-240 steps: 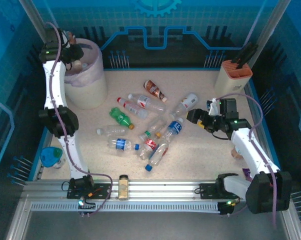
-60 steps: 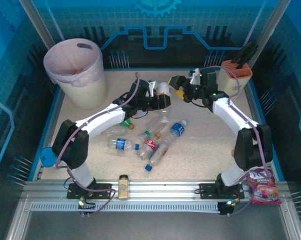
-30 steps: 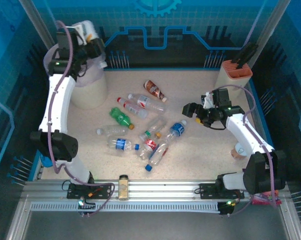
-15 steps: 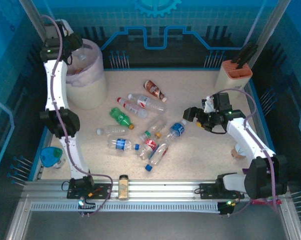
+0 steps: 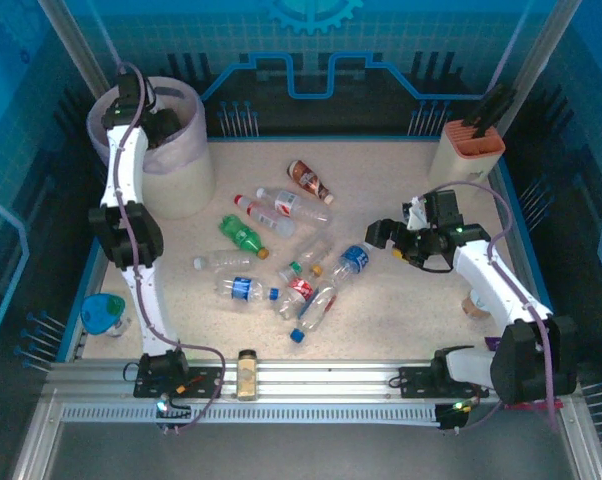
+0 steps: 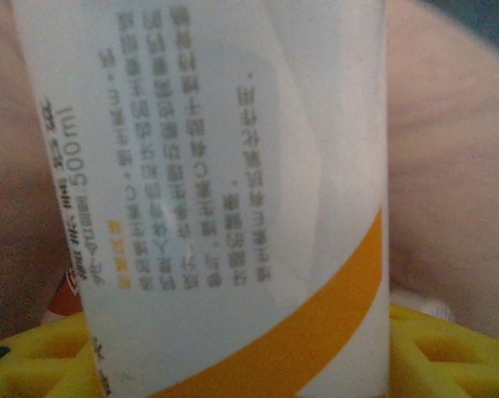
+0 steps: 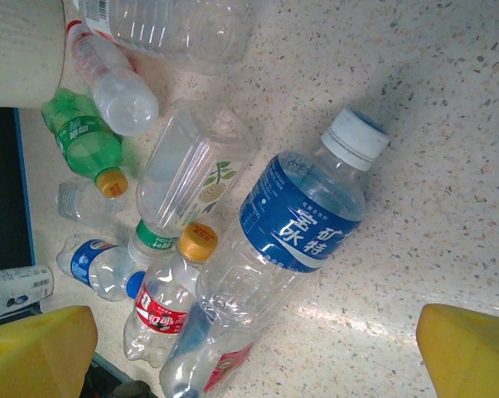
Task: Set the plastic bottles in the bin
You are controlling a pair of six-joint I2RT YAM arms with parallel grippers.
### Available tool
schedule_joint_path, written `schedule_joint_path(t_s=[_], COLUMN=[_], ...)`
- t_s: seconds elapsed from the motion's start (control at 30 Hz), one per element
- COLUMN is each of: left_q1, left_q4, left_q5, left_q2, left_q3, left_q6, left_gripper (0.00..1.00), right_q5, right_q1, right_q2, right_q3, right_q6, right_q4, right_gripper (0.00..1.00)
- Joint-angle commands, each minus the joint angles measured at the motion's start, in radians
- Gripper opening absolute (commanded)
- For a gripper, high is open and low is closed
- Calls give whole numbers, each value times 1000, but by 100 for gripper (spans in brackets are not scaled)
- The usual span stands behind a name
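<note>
Speckled table: hard, matte. Bin, far-left corner: round, cream, pink bag liner. Plastic bottles, heaped mid-table: thin, light, slick, probably crushable; best taken across the body. Left gripper, over the bin, pinches a white-labelled bottle. Right gripper hangs spread above a blue-labelled bottle.

The bin was set at the far left corner of the table, and a box at the far right corner. The plastic bottles were strewn across the middle. A jar was placed at the near edge.
</note>
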Motion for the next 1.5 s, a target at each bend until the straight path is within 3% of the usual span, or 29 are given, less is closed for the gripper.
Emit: schedule_joint_path(t_s=[0.0,0.07,0.17,0.37,0.5,0.6,0.77,1.17,1.33,1.47], left_q1=[0,1,-1,1,-1,0,0,-1,-30,-164], left_q4=[-13,3,41,67,57,48,54,13,63,127], left_q5=[23,23,33,68,87,102,138,104,95,82], left_q2=[33,28,0,-36,-63,-98,-188,-444,-690,-915], left_q3=[-20,-48,-105,-118,-88,-70,-61,-104,-366,-665], left_q6=[28,26,22,17,20,33,58,169,145,119], left_gripper=[9,17,52,83,94,99,99,99,99,99], right_q5=[16,2,13,115,188,252,336,323,328,337], right_q1=[17,20,49,127,166,200,253,297,297,297], right_q2=[-40,-58,-96,-115,-95,-64,19,242,326,367], right_q3=[-44,-71,-131,-187,-186,-175,-136,-139,-95,-76], right_q6=[27,66,151,256,295,336,411,582,587,598], right_q4=[-12,16,87,146,143,141,148,434,468,482], right_gripper=[100,100,100,100,100,100,100,97,95,87])
